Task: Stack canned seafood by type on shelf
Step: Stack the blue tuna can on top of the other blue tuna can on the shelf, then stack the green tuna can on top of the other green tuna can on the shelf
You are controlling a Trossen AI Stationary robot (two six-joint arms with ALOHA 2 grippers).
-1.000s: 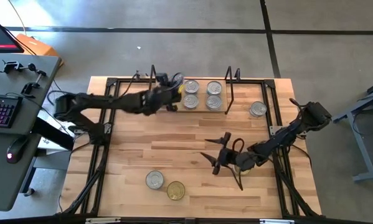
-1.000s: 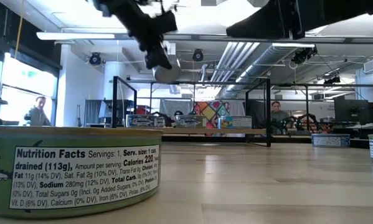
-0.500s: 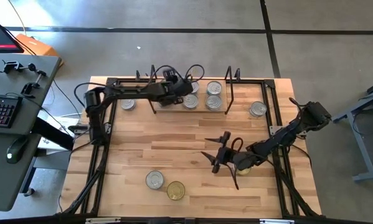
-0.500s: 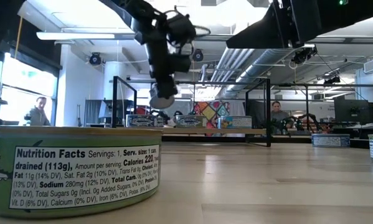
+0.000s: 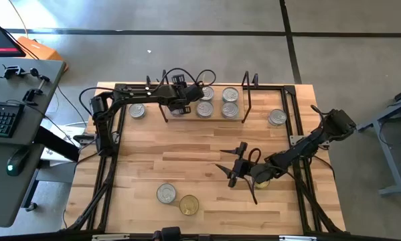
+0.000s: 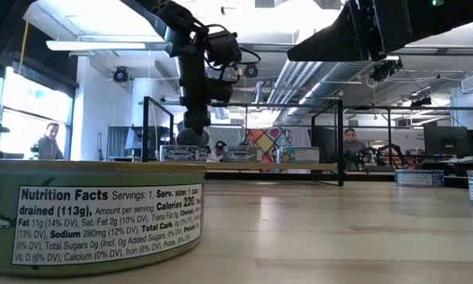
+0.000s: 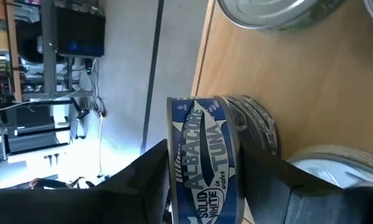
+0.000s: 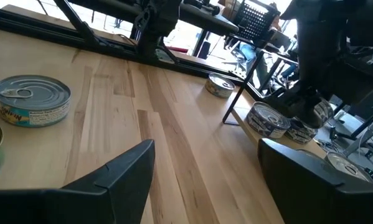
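Note:
The shelf [image 5: 218, 101] stands at the table's far side with several silver-lidded tins [image 5: 230, 109] standing on its board. My left gripper [image 5: 185, 107] is over the shelf's left end, slanting down, shut on a blue-labelled tuna tin [image 7: 205, 155]. In the low view this tin [image 6: 192, 139] sits just above another tin [image 6: 182, 153] on the board; whether it rests on that tin I cannot tell. My right gripper [image 5: 237, 167] hangs open over the middle of the table, with nothing between its fingers [image 8: 111, 180]. My left gripper has the tuna tin between its two fingers, one finger [image 7: 150, 177] against one flat end and the other [image 7: 264, 180] against the opposite end, the label band [image 7: 202, 124] showing between them. The fingers slant down from the table's left side.
Loose tins lie on the table: a silver one [image 5: 166, 194] and a gold one [image 5: 189, 205] near the front, one [image 5: 138, 111] left of the shelf, one [image 5: 276, 118] right of it. Black wire frames [image 5: 246, 97] stand at the shelf's ends. People sit in the room behind.
My left gripper has come down over the shelf's left end and tipped its fingers downward. It has carried the tuna tin from well above the shelf to just over the tin standing there.

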